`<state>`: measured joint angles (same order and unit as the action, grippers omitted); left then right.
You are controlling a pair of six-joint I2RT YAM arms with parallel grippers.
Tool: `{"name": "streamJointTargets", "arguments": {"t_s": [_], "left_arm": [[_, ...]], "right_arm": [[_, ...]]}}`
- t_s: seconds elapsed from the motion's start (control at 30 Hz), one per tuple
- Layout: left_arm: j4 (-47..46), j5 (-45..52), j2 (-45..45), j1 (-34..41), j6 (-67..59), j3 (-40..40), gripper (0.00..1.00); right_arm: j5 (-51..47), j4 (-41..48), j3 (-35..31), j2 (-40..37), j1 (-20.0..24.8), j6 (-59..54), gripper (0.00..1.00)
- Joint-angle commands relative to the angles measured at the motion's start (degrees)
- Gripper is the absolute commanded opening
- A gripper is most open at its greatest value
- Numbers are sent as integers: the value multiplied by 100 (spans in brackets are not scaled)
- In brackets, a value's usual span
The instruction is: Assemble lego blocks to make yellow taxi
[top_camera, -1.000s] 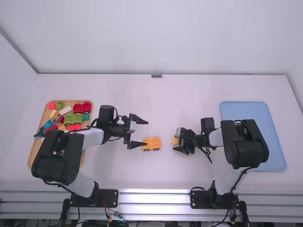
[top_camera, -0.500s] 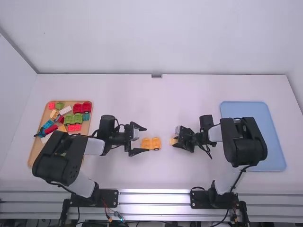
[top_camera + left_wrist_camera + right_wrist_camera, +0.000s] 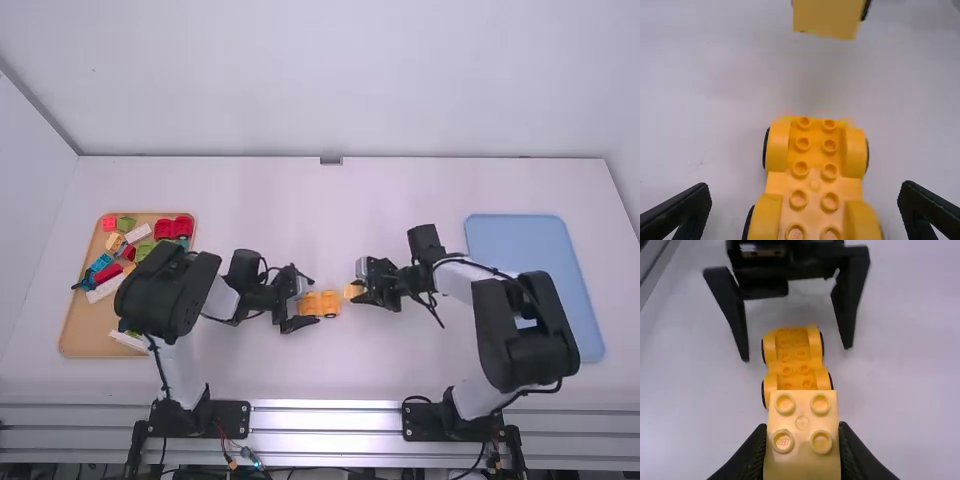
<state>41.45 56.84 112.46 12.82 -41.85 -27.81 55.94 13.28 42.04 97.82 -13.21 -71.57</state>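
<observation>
In the high view my left gripper (image 3: 310, 303) stands around the left end of the orange-yellow wheeled car base (image 3: 330, 304). In the left wrist view the left gripper (image 3: 805, 207) is open, its fingers apart on both sides of the studded car base (image 3: 814, 175), not touching it. My right gripper (image 3: 362, 292), just right of the base in the high view, holds a yellow block (image 3: 353, 291). In the right wrist view the right gripper (image 3: 802, 440) is shut on that block (image 3: 802, 423), four studs up, which hides part of the base (image 3: 796, 365).
A wooden tray (image 3: 85, 340) with several coloured bricks lies at the left, partly under the left arm. A blue tray (image 3: 515, 240) lies at the right, behind the right arm.
My left gripper has come down around the left end of the base. The right gripper has shifted left and slightly away from the arm bases with the block. The base stayed put.
</observation>
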Motion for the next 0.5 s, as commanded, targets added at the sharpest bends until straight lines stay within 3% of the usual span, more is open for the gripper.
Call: {"name": "streamJointTargets", "arguments": {"t_s": [0.0,0.17,0.27,0.47], "left_arm": [[-7,68,260,68,-168,-118,100],[76,68,446,208,-426,-98,98],[422,35,450,345,-509,44,77],[706,-188,448,420,-514,166,57]], "right_arm": [[11,28,37,-35,-203,-20,8],[-74,31,37,-33,-496,-24,8],[-160,33,37,-33,-610,-22,8],[-507,-404,31,-20,-772,734,6]]}}
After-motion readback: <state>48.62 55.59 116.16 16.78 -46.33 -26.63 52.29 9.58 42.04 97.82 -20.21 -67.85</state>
